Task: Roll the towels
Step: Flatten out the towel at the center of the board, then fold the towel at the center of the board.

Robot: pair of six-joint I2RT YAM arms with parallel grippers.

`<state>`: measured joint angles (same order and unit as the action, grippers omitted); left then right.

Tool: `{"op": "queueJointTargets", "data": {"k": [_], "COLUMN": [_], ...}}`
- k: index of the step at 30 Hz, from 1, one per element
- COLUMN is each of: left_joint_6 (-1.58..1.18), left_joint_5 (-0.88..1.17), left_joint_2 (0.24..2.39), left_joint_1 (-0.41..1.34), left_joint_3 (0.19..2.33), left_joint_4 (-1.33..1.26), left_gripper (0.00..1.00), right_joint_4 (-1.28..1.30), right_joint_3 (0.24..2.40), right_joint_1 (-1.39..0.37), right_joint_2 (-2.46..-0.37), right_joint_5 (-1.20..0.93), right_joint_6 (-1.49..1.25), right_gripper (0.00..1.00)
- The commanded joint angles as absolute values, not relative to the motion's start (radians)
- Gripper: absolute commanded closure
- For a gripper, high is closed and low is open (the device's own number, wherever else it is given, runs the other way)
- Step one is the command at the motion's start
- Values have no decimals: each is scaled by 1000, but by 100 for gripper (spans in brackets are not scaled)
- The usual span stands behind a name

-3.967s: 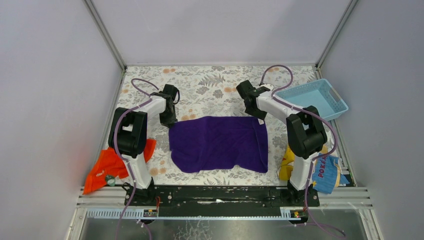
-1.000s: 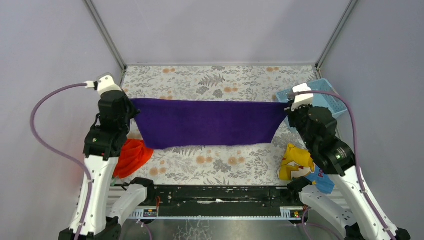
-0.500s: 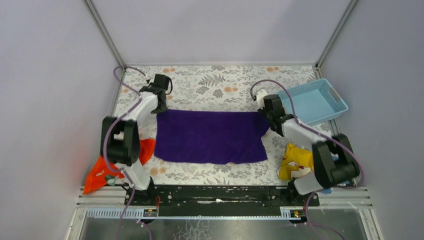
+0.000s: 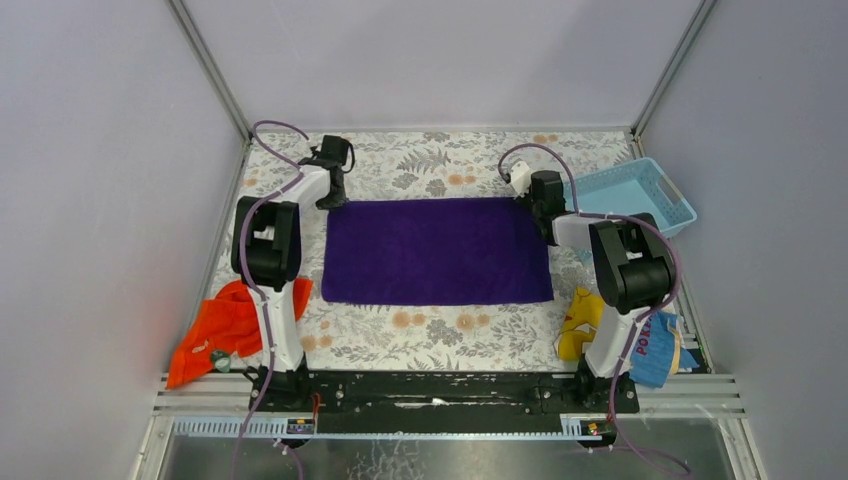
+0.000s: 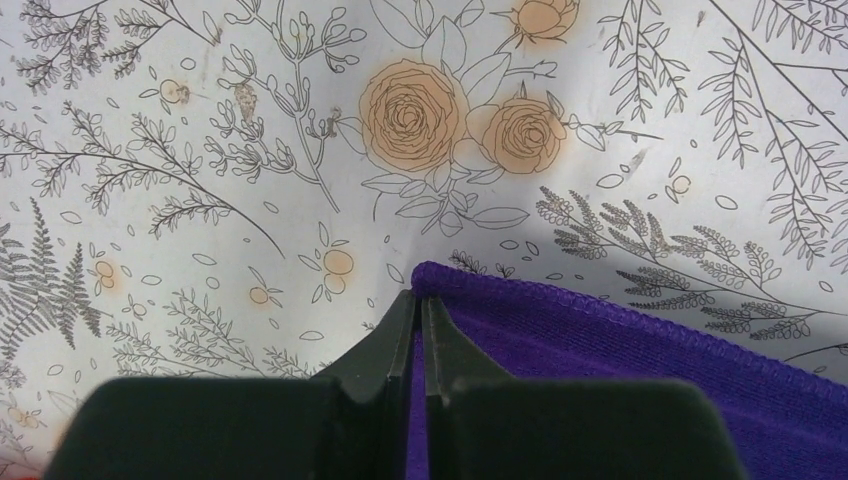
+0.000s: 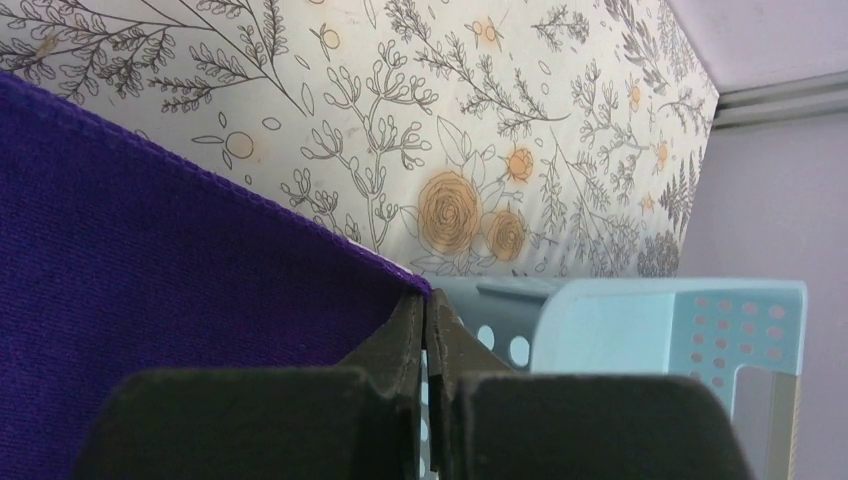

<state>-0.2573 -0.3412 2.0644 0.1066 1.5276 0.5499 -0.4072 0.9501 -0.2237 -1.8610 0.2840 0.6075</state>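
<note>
Plain grey walls (image 4: 440,60) stand around a table (image 4: 440,165) that has a pattern of flowers and leaves. The purple towel (image 4: 437,250) lies flat and spread out in the middle of the table, a wide rectangle with straight edges and its long side going from 9 to 3 o'clock.

The left gripper (image 4: 330,200) is at the towel's 11 o'clock corner. In the left wrist view its jaws are together, clamped on this corner, and purple cloth shows in the thin slit between them. The right gripper (image 4: 545,208) is at the 1 o'clock corner. In the right wrist view its jaws are also together and they pinch the very tip of that corner.

The orange towel (image 4: 215,335) lies crumpled at 8 o'clock, partly behind the left arm and well apart from the purple one. A light blue basket (image 4: 630,195) sits at 2 o'clock, just beside the right gripper. A yellow and blue printed cloth (image 4: 590,325) lies at 4 o'clock, behind the right arm.
</note>
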Motion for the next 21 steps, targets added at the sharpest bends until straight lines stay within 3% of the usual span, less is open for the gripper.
{"op": "queueJointTargets", "data": {"k": [1, 21], "left_joint_6": [-237, -277], "left_joint_5": [-324, -265], "left_joint_2": [2084, 1860], "left_joint_1": [88, 73], "left_joint_3": [1564, 1375], "left_joint_4": [485, 501], "left_gripper": [100, 100], "right_joint_4": [-502, -368], "right_joint_3": [1005, 851], "right_joint_1": [-211, -205], "right_joint_2": [-1886, -1619], "right_joint_5": [258, 158], "right_joint_6": [694, 621], "right_gripper": [100, 100]}}
